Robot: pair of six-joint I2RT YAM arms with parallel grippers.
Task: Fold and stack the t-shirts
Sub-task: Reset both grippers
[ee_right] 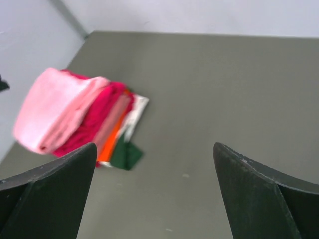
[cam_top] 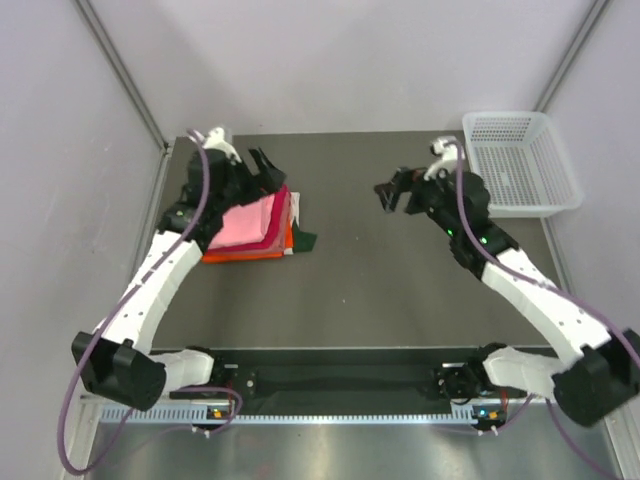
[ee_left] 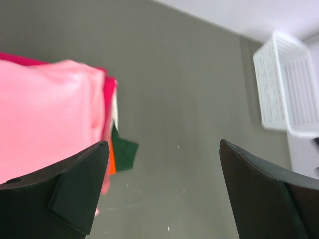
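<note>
1. While both arms are hanging clear of the cloth, the t-shirts (cam_top: pixel 250 232) are sitting as one folded pile on the left part of the table (cam_top: pixel 380 280), close to the left wall. A salmon-pink shirt (cam_top: pixel 243 224) is lying on top, a magenta-red shirt (cam_top: pixel 284 208) under it, and an orange shirt (cam_top: pixel 240 257) below that.
2. A white layer and a dark green piece (cam_top: pixel 304 240) are poking out at the pile's right side, the green lowest, against the table.
3. The pile's longer side seems to be running roughly left to right, slightly skewed.
4. The left gripper (cam_top: pixel 266 168) is hovering above the pile's far right corner with its jaws spread wide and nothing between them. In its wrist view, the pink cloth is sitting to the left of the fingers.
5. The right gripper (cam_top: pixel 389 195) is also gaping wide and carrying nothing. It is hanging over bare table, and the pile is lying well apart from it, to its left.
6. The left arm is clearly the nearer one, so any squaring-up of the pile looks like its job.
7. A white mesh basket (cam_top: pixel 505 119) is standing at the far right corner, beyond the right gripper.
8. No unfolded shirt is showing, so the stacking appears close to finished.
</note>
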